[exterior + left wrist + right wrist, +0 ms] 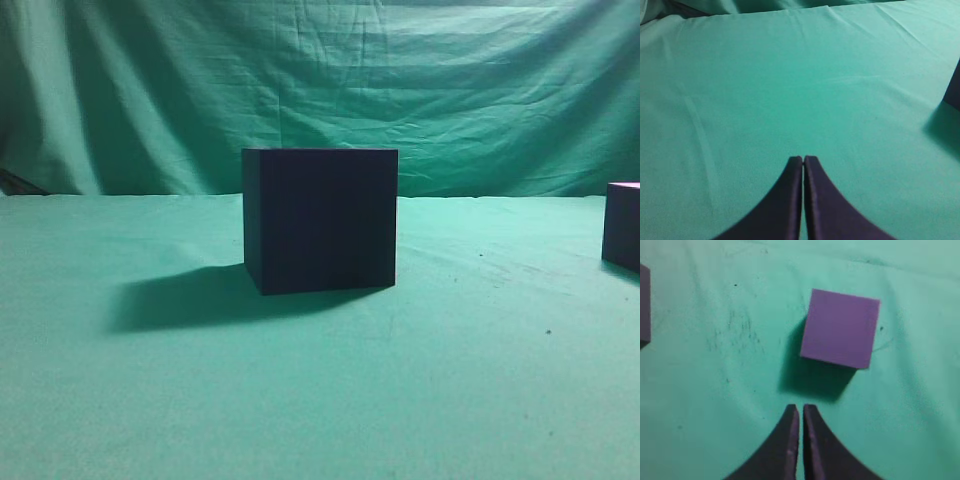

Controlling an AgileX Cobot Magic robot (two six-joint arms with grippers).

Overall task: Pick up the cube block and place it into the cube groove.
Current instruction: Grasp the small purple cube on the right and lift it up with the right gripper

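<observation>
The cube block point(622, 226) is small and dark with a pinkish top edge; it sits on the green cloth at the far right edge of the exterior view. From above in the right wrist view it shows as a purple square point(840, 328). My right gripper point(801, 408) is shut and empty, a little short of the block and above the cloth. The large near-black box point(320, 218) with the cube groove stands at the table's middle; its hollow is hidden. Its edge shows in the right wrist view point(644, 305). My left gripper point(803, 159) is shut and empty over bare cloth.
Green cloth covers the table point(300, 400) and hangs as a backdrop point(320, 80). A dark box corner point(955, 90) and its shadow show at the right edge of the left wrist view. Neither arm shows in the exterior view.
</observation>
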